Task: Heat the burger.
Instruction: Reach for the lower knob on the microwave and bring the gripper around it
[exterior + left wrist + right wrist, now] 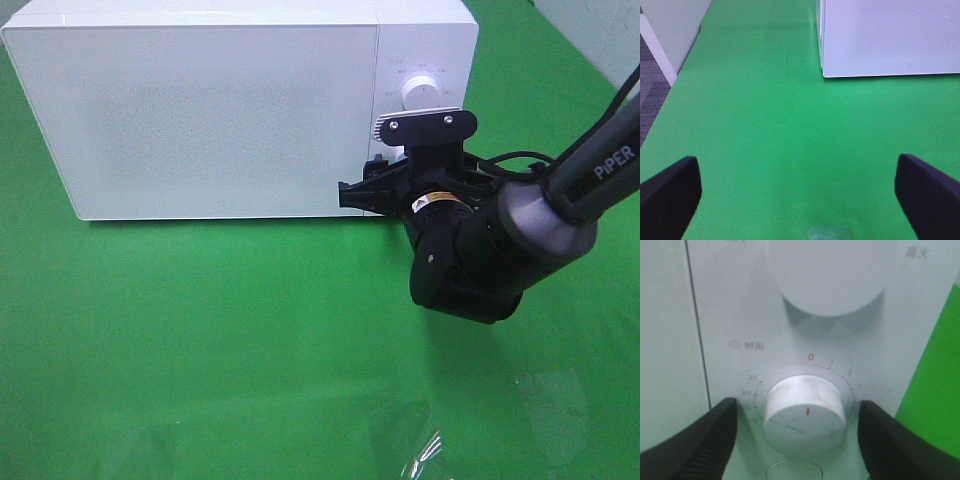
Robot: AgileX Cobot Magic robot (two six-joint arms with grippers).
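White microwave [200, 110] shut; right tool [797, 406] flanks dial [805, 427].

Microwave [200, 110] stood across upper left and centre of frame on table [200, 350]. Upper dial [420, 90] above timer dial [805, 412] at its right end. Right gripper [796, 410] straddled timer dial.

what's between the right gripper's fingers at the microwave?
The timer dial of the microwave, flanked untouched by the open right gripper; shown in the right wrist view.
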